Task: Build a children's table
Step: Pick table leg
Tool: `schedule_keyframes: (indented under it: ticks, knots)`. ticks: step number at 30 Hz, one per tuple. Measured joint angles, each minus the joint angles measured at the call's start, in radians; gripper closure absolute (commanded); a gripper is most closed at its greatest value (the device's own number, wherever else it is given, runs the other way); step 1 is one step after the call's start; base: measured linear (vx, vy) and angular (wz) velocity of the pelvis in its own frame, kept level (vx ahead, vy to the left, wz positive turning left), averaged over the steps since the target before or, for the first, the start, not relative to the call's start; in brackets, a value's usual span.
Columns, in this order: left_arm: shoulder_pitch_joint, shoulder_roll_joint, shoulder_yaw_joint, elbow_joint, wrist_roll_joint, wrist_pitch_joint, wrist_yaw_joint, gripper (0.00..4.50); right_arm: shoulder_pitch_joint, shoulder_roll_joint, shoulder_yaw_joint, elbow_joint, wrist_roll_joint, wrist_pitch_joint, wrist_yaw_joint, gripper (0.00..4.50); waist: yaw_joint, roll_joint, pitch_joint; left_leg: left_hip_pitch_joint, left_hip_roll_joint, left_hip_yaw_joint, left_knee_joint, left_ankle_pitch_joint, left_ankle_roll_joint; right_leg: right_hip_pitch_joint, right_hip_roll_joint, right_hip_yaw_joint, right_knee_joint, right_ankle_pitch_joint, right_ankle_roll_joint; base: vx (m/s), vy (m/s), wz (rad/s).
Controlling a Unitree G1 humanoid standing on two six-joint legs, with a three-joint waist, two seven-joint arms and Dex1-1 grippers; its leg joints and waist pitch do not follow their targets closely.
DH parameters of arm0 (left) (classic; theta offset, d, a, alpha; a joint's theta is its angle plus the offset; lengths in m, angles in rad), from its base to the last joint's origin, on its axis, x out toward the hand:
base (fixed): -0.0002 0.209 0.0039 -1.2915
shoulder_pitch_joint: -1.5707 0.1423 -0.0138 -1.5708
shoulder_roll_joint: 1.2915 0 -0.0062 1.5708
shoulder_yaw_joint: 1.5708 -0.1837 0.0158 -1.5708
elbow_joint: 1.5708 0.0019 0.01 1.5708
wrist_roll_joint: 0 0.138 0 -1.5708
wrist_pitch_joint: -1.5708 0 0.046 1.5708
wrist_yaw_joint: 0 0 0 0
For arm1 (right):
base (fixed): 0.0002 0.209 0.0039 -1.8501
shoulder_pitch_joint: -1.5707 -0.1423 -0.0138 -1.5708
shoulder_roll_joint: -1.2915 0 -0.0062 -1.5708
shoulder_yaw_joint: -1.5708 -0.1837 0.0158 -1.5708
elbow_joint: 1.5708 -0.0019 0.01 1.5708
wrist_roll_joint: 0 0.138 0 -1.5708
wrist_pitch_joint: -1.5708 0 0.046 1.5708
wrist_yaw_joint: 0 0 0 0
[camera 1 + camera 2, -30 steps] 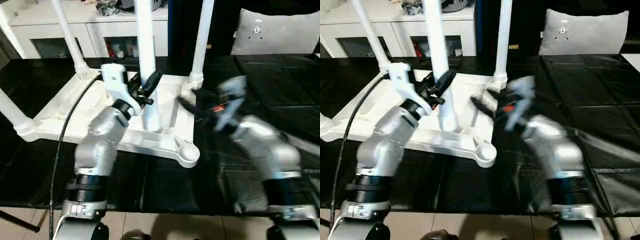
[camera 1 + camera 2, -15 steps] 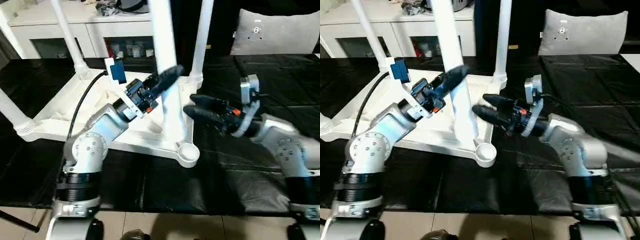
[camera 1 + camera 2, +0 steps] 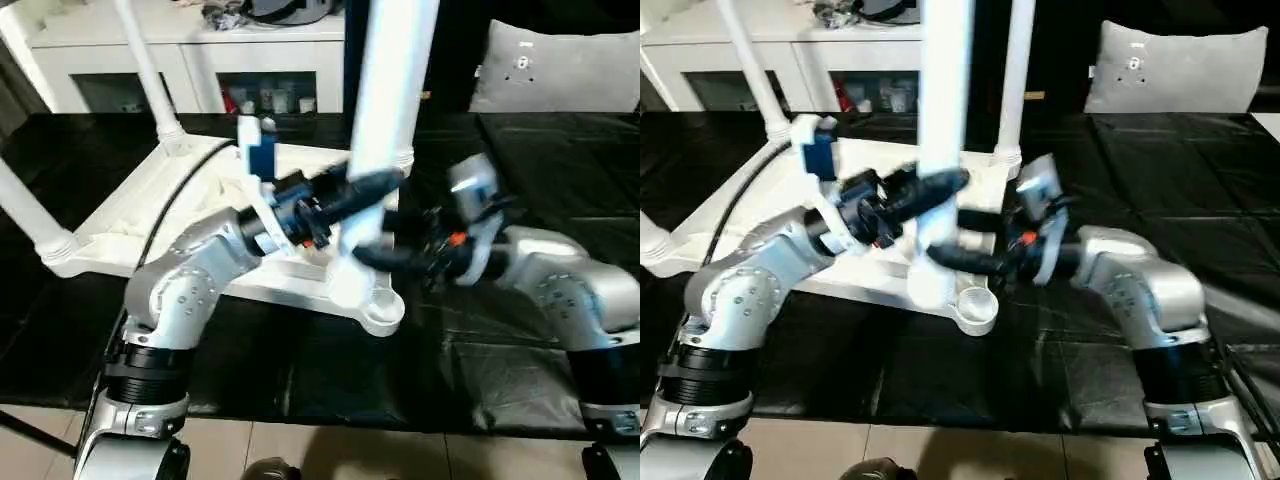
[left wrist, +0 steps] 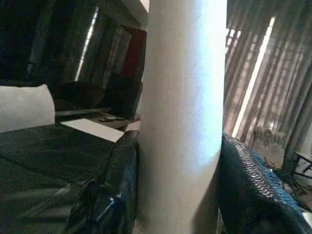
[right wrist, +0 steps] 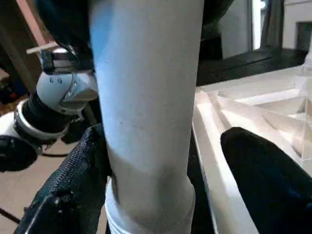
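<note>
Your left gripper point(image 3: 365, 187) clamps the fourth leg point(image 3: 385, 120), a pad on either side. Your right gripper point(image 3: 958, 240) stands wide around the same leg, lower down, one finger point(image 5: 68, 185) touching it. Just below both waits the upturned tabletop's point(image 3: 130, 225) near corner socket point(image 3: 383, 312).

We see a black quilted table cover point(image 3: 520, 350) under both grippers. Past them: white cabinet point(image 3: 190, 50) with glass doors, grey cushion point(image 3: 1185, 65). Tiled floor point(image 3: 330, 450) nearest us.
</note>
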Motion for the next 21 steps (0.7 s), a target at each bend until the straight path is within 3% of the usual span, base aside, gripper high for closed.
schedule_keyframes:
  ticks: [15,21]
  knots:
    - [0.000,0.004,-0.092,-0.013,0.100,-0.104,-0.053,2.60,-0.009,0.012,0.028,0.013,-0.006,0.001,0.025,0.74,0.000,-0.002,-0.001,0.000,0.000,0.000,0.000,0.000,0.000,0.000,0.000,0.000,0.000,0.000,0.000,0.000,0.000,0.00]
    - [0.001,0.006,-0.093,-0.012,0.117,-0.114,-0.056,2.60,-0.009,0.012,0.036,0.013,-0.008,0.001,0.028,1.27,0.000,-0.002,-0.001,0.000,0.000,0.000,0.000,0.000,0.000,0.000,0.000,0.000,0.000,0.000,0.000,0.000,0.000,0.00]
